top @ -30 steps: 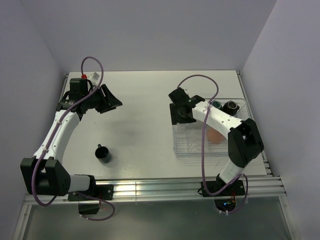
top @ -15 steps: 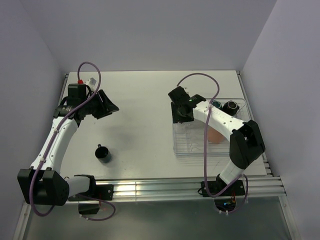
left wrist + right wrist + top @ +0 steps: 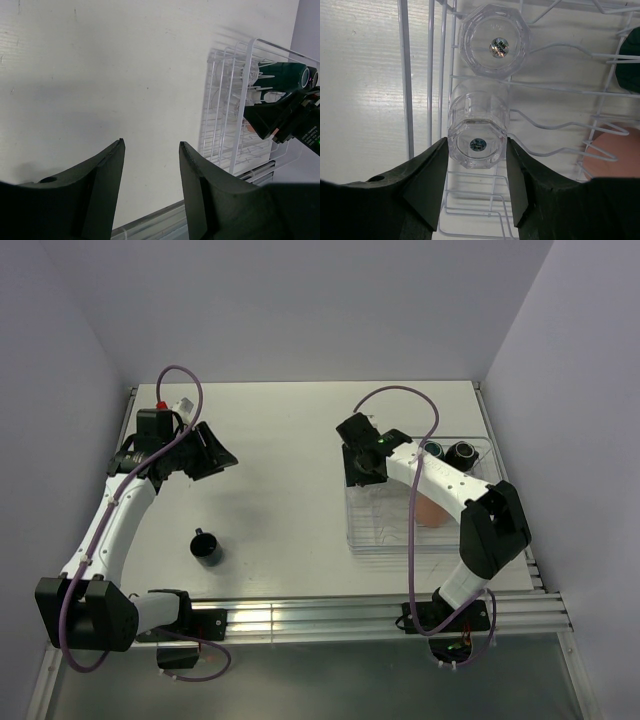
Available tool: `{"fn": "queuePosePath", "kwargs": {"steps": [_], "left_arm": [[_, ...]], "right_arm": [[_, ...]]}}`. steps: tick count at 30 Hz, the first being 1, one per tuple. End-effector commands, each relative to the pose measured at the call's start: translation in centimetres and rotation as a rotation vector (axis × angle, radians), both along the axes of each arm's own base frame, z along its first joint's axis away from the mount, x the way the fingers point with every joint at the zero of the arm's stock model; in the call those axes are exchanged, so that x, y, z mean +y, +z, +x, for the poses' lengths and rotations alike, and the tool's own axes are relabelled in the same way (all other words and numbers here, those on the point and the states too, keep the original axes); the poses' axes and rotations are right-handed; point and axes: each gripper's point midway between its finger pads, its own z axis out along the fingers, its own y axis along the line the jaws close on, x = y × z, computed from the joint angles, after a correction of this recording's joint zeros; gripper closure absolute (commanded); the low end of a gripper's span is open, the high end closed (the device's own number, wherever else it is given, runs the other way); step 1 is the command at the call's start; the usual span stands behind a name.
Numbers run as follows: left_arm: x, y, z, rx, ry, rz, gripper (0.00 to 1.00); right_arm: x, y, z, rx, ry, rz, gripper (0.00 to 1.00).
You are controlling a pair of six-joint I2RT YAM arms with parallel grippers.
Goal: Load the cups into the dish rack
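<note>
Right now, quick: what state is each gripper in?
Left gripper: open, holding nothing.
Right gripper: closed on a clear glass tumbler in the dish rack.

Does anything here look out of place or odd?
One black mug sits alone on the table, far from the dish rack on the right. It is the only cup outside it. Nothing looks spilled or broken.

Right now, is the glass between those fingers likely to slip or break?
Probably slippery: the glass looks smooth, pinched only at its sides by the right gripper. Likely fragile if knocked against the wire rack.
</note>
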Motion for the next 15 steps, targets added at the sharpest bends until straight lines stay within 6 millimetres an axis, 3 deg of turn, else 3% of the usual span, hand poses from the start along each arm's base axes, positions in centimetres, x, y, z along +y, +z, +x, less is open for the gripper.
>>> {"fn": "queuePosePath", "kwargs": {"steps": [1,15], "left_arm": [[0.1,0.6,0.0,-0.034,-0.011,0.017,0.47],[0.0,0.0,0.2,-0.025,-0.022,0.018,0.47]], "right_arm": [[0.4,0.7,0.4,-0.018,0.011,-0.002,0.47],[0.9,-0.4,0.7,0.028,0.055,-0.030,0.42]]}}
